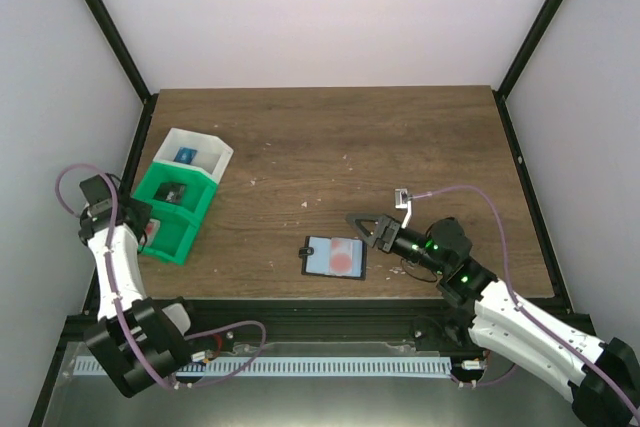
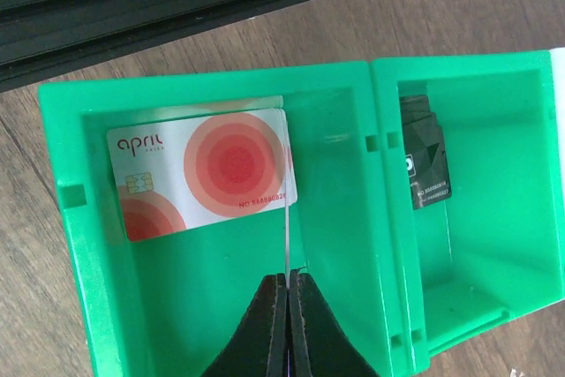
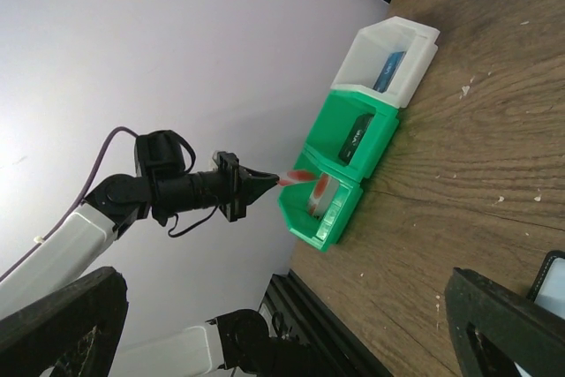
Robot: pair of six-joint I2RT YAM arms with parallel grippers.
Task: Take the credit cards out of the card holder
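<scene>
The card holder (image 1: 312,265) lies open near the table's front edge, black-rimmed with a grey-blue inside. A reddish credit card (image 1: 343,258) shows in it. My right gripper (image 1: 363,231) hovers just right of the holder, open and holding nothing; a corner of the holder (image 3: 553,278) peeks in at its wrist view's edge. My left gripper (image 2: 289,276) is shut on a thin credit card (image 2: 289,218), seen edge-on over the near compartment of the green bin (image 2: 344,218). Another white card with red circles (image 2: 203,174) lies inside that compartment.
The green bin (image 1: 196,215) stands at the table's left with a white bin (image 1: 212,143) joined behind it. A black object (image 2: 425,161) sits in the green bin's second compartment, a blue one (image 1: 185,155) in the white bin. Walls enclose the table.
</scene>
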